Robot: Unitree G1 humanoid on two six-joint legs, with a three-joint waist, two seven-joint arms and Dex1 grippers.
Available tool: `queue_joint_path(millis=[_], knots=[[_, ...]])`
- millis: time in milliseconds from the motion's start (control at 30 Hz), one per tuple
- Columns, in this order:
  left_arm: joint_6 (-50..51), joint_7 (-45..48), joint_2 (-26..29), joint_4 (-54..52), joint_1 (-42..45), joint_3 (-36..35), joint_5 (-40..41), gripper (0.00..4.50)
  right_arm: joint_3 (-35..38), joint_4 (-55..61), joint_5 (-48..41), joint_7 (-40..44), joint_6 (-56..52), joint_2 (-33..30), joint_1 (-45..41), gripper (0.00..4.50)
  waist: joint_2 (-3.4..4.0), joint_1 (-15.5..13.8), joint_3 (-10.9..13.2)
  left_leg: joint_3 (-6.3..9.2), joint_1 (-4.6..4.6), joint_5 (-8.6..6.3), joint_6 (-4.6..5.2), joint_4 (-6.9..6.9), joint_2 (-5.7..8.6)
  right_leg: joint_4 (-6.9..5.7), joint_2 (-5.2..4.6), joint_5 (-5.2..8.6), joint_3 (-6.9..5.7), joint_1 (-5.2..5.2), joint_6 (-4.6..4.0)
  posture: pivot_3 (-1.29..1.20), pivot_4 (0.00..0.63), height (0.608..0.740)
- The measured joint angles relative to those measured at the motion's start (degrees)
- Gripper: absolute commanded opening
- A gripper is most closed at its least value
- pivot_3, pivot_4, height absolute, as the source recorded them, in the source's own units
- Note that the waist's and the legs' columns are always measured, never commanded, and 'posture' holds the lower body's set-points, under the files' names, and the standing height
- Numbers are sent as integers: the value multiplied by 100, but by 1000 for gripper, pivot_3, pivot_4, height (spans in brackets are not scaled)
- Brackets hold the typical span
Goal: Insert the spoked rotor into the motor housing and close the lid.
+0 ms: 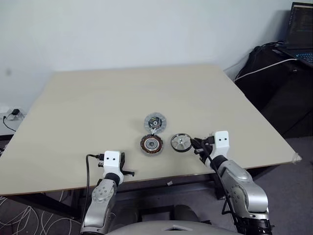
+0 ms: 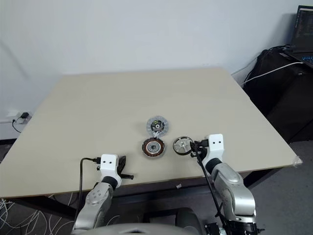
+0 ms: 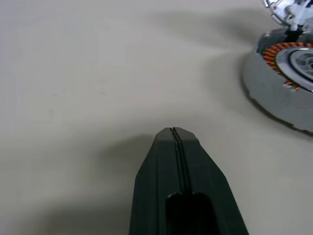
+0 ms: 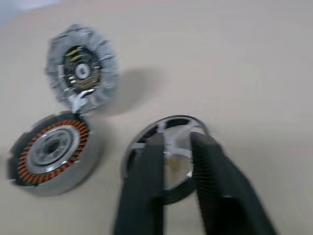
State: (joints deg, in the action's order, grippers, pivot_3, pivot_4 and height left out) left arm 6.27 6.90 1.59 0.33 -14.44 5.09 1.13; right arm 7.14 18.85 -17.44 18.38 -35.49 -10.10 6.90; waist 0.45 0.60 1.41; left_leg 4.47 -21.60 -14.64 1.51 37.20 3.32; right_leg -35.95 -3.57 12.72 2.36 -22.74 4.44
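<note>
Rotor (image 1: 181,142) lies flat on the worktop (image 1: 98,112), at 3 o'clock of the copper-wound housing (image 1: 151,144); grey lid (image 1: 155,122) leans at the housing's 12 o'clock. Right claw (image 4: 177,147) stands apart, just over the rotor. Left claw (image 3: 174,131) pressed together, well clear at 8 o'clock.

Matt beige table (image 1: 98,107), shiny metal spoked rotor (image 1: 181,142), perhaps coppery motor housing (image 1: 151,144) windings
</note>
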Motion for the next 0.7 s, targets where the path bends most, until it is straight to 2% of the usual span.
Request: queue_joint_path(millis=[233, 467, 700], knots=[[64, 61, 16, -2, -7, -2, 0, 0, 99, -78, -165, -350, -181, 275, -53, 4080, 2, -6, 2, -1, -1, 0, 0, -1, 1, 2, -2, 0, 1, 0, 0, 0, 0, 740], [-80, 264, 101, -56, -99, 41, 6, 0, 800, -399, -911, -1138, -1108, 1024, -466, 4080, 8, -4, 5, 0, -4, 0, 0, -2, 1, 1, -5, 0, 3, -3, -1, 0, 0, 740], [-351, 579, 271, -90, -127, 181, 2, 0, 1104, -469, -1282, -1573, -1574, 1237, -731, 4080, 34, 4, 19, -1, -6, 0, 1, -5, 1, 2, -4, 1, 3, -7, -3, 0, 0, 740]])
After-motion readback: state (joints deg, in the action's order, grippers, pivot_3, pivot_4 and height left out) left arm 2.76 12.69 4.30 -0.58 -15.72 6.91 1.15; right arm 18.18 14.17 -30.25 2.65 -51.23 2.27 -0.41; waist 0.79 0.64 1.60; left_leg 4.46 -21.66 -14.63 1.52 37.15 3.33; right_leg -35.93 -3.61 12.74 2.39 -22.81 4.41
